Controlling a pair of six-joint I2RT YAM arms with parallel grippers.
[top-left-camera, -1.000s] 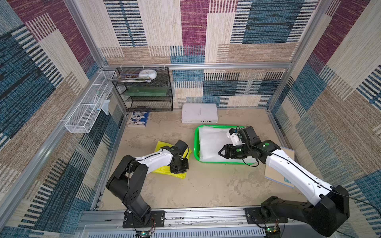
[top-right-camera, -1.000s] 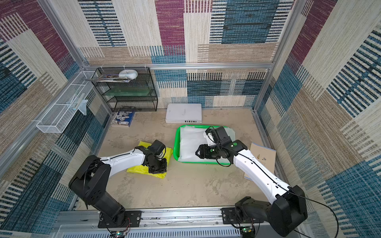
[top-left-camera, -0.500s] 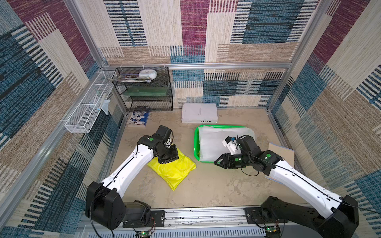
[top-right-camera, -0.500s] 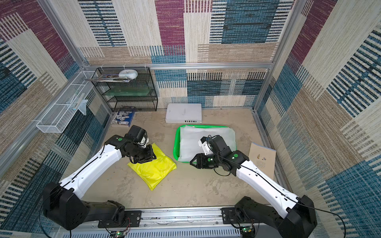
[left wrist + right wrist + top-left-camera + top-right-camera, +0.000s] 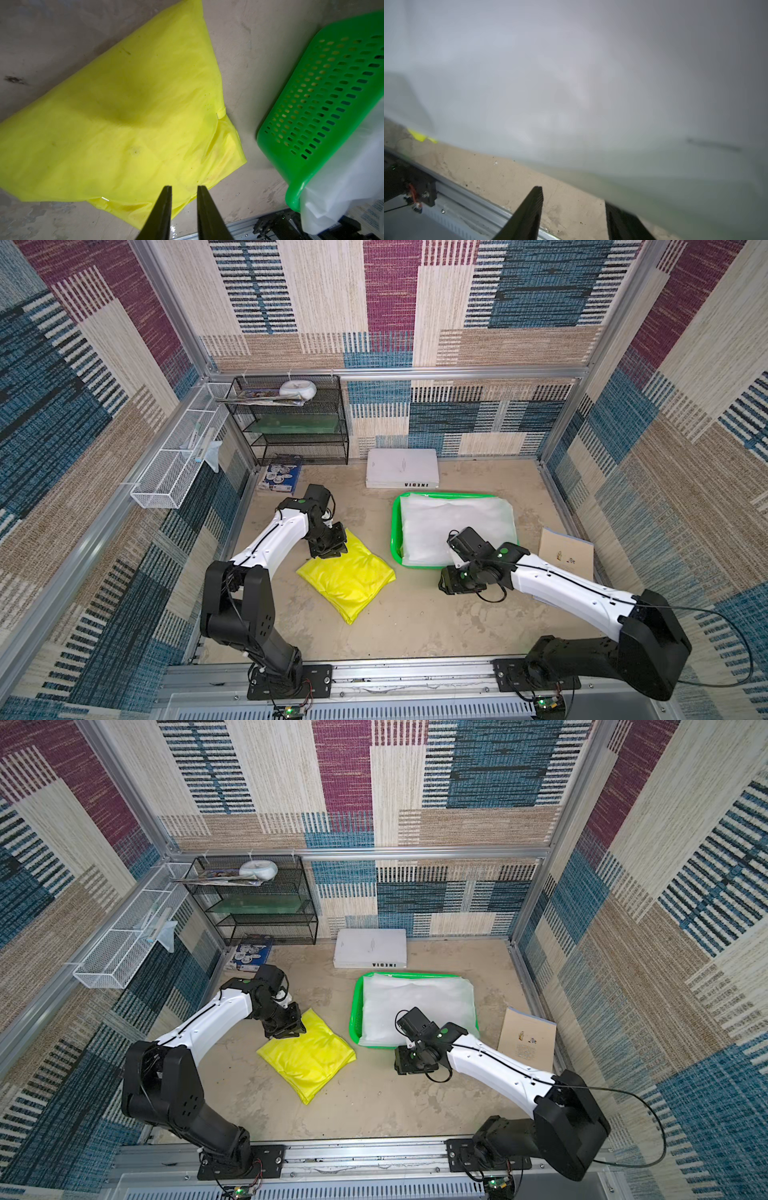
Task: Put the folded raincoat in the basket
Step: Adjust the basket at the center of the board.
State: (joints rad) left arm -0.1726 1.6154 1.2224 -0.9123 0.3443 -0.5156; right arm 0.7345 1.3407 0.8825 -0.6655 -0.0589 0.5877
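The folded yellow raincoat [image 5: 347, 574] [image 5: 307, 1052] [image 5: 124, 116] lies flat on the floor, left of the green basket [image 5: 394, 531] [image 5: 354, 1011] [image 5: 324, 99] and apart from it. My left gripper [image 5: 328, 551] [image 5: 289, 1029] [image 5: 184, 187] hovers over the raincoat's far-left corner, jaws a little apart with nothing between them. My right gripper [image 5: 451, 587] [image 5: 409, 1065] [image 5: 573, 196] stands open, low over the floor, at the basket's near edge. A translucent white plastic sheet [image 5: 453, 522] [image 5: 571, 83] fills the basket, drapes over its near rim and blurs one right finger.
A white box [image 5: 402, 467] sits behind the basket. The black mesh rack [image 5: 291, 423] and white wire basket [image 5: 178, 460] stand at the back left, with a booklet [image 5: 280, 479] on the floor below. A brown card [image 5: 565, 556] lies right of the basket.
My left gripper moved from the raincoat's near side to its far-left corner, and the raincoat now lies folded flat. My right gripper drew back from over the basket to the floor in front of it.
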